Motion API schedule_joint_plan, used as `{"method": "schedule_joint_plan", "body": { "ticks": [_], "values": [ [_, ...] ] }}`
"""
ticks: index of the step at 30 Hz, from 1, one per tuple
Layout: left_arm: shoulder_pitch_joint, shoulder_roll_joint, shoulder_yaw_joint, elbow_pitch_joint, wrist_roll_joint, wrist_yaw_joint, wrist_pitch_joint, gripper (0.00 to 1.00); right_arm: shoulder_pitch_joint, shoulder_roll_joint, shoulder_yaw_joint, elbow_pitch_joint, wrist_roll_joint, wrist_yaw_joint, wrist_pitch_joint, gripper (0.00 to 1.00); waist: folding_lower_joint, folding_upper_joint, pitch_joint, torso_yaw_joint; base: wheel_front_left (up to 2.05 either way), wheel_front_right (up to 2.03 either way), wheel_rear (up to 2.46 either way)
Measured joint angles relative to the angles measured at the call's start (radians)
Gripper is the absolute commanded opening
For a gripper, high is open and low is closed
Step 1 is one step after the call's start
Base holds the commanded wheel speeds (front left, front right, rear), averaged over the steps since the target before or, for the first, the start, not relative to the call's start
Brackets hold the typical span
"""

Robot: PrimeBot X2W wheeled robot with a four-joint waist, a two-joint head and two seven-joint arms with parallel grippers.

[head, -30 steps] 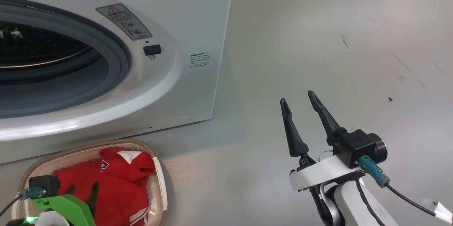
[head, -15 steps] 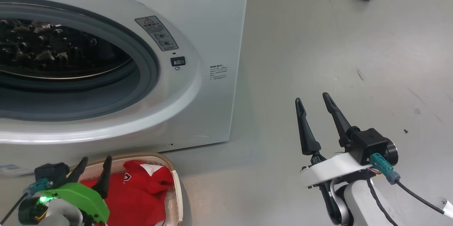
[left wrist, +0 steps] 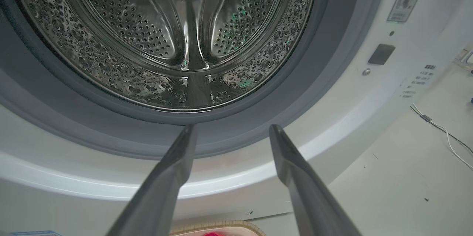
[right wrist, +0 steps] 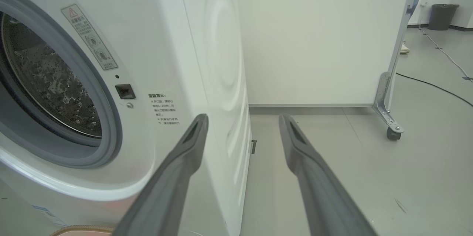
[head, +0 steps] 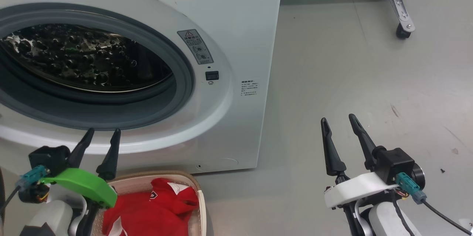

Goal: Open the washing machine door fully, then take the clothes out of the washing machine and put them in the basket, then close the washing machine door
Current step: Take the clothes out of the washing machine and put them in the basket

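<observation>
Two tools appear in the head view, left tool [head: 104, 131] and right tool [head: 338, 118], both spread and empty; clothes [head: 155, 210] lie in the basket [head: 201, 206] before the washing machine [head: 236, 14]. Left wrist view: steel drum [left wrist: 184, 25] ahead. Right wrist view: machine's corner, floor [right wrist: 369, 154].

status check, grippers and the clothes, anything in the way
Left gripper open, empty, facing the drum. Right gripper open, empty. Clothes in the basket. Nothing seen in the way.

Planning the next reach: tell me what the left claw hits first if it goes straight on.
Most likely the washer's grey seal at the bottom of the opening: the left claw, open, points right at it. Depth is unclear; aimed slightly higher, it would pass into the drum.
</observation>
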Motion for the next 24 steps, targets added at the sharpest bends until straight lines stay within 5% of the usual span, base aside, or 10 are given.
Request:
{"method": "schedule_joint_plan", "body": {
  "ticks": [12, 24],
  "values": [
    [0.049, 0.003, 0.17, -0.233, 0.099, 0.0, 0.0, 1.0, 0.033, -0.002, -0.023, -0.012, 0.0, 0.022, 0.0, 1.0, 0.0, 0.0, -0.049, 0.043, 0.0, 0.0, 0.0],
    [0.183, -0.045, 0.21, -0.32, 0.142, 0.0, 0.0, 1.0, 0.047, -0.001, -0.034, -0.025, -0.001, 0.037, 0.0, 1.0, 0.0, 0.0, -0.056, 0.051, 0.0, 0.0, 0.0]
  ]
}}
